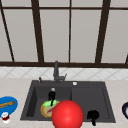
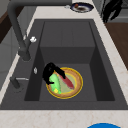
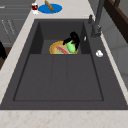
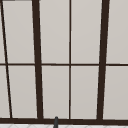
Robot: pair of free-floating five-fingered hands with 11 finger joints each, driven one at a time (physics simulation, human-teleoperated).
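My left hand [image 1: 51, 95] is low in the sink's left basin [image 1: 30, 105], over a yellow-rimmed plate [image 1: 44, 111]. In the left side view, the left hand [image 2: 49, 71] has its fingers curled round a green object [image 2: 54, 84] that rests on the plate [image 2: 75, 86] beside a red strip [image 2: 66, 81]. From the right, the same hand [image 3: 74, 38] sits on top of the green object [image 3: 70, 47]. My right hand [image 1: 93, 115] hangs in the air by the sink's front right edge, fingers relaxed and holding nothing; it is the dark hand [image 2: 112, 9] beyond the counter.
A big red ball [image 1: 67, 115] is in front of the sink's front rim. A blue plate [image 1: 11, 108] with a bread stick and a small jar [image 1: 5, 117] sit on the left counter. A dark dish [image 1: 125, 110] sits at the right. The faucet [image 1: 56, 71] stands behind the basins.
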